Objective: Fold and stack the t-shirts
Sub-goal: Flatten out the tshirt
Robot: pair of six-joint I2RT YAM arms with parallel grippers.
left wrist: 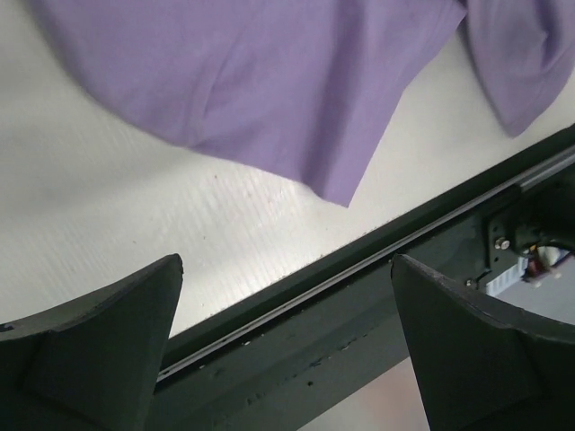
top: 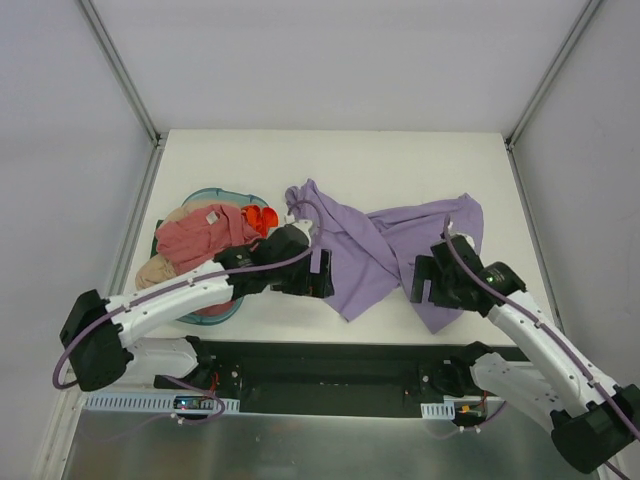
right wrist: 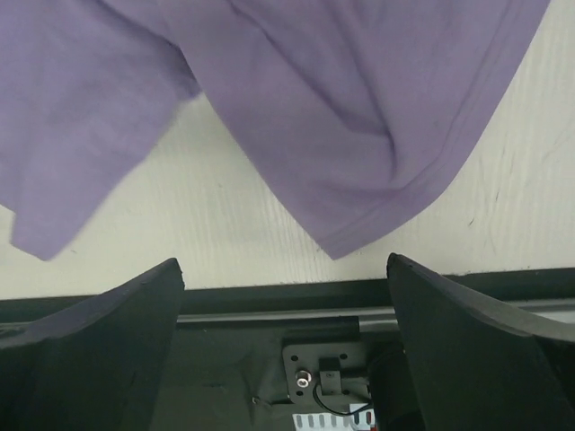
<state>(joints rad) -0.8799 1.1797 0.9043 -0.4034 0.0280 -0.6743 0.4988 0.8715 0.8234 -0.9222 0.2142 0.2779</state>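
Observation:
The lavender-purple t-shirt [top: 380,245] lies crumpled and twisted across the middle of the table. It also shows in the left wrist view [left wrist: 260,81] and in the right wrist view [right wrist: 359,108]. The dusty pink-red t-shirt [top: 200,238] is piled on the tan-beige t-shirt [top: 160,270] in the teal basket [top: 213,194] at the left. My left gripper [top: 318,274] is open and empty just left of the purple shirt's near corner. My right gripper [top: 422,280] is open and empty over the shirt's right near corner.
An orange-red object [top: 263,218] sits at the basket's right rim. The table's near edge with a black rail [top: 330,355] runs below the shirt. Metal frame posts [top: 120,70] rise at the back corners.

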